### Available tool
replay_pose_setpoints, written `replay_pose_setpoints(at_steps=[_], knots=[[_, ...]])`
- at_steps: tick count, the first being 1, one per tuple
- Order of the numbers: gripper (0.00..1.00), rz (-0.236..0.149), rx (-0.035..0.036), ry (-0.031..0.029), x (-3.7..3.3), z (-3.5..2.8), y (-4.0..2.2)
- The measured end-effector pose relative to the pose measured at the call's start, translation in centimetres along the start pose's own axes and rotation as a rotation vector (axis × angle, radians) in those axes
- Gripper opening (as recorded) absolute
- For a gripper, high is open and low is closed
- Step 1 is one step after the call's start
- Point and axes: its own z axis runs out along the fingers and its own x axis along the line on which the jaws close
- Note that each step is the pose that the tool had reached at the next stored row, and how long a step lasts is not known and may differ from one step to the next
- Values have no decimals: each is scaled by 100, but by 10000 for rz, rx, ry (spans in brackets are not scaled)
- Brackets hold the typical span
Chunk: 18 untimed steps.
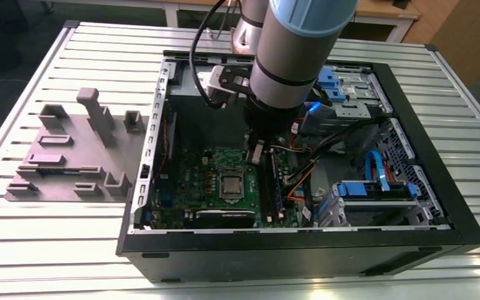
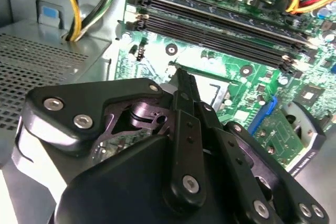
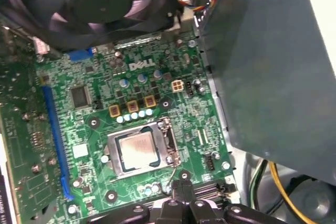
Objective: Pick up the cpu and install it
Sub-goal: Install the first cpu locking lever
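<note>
In the socket [image 3: 139, 153] sits the cpu [image 3: 137, 150] — light, fragile; grip its edges. Gripper [image 3: 181, 192] jaws look pressed together, empty.

The pincer [image 2: 181, 80] hides most of the cpu [image 2: 218, 94] (second wrist view).

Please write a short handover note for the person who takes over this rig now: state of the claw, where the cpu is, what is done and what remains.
Claw: inside the open computer case, low over the motherboard, at the edge of the socket; it is shut. It holds nothing that can be seen.
The cpu: lies flat in the socket on the motherboard, silver top up; the exterior view shows it there too.
Done: cpu appears placed in the socket.
Left: confirm it is seated, get the claw clear of the board.
</note>
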Motion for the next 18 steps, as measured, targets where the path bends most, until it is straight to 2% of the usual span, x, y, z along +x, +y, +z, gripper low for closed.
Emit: replay_pose_setpoints(at_steps=[6, 12, 18], knots=[[10, -68, -3, 6, 87, -3, -18], [10, -727, -39, 61, 102, 32, -23], [10, -875, -47, 72, 172, 33, -20]])
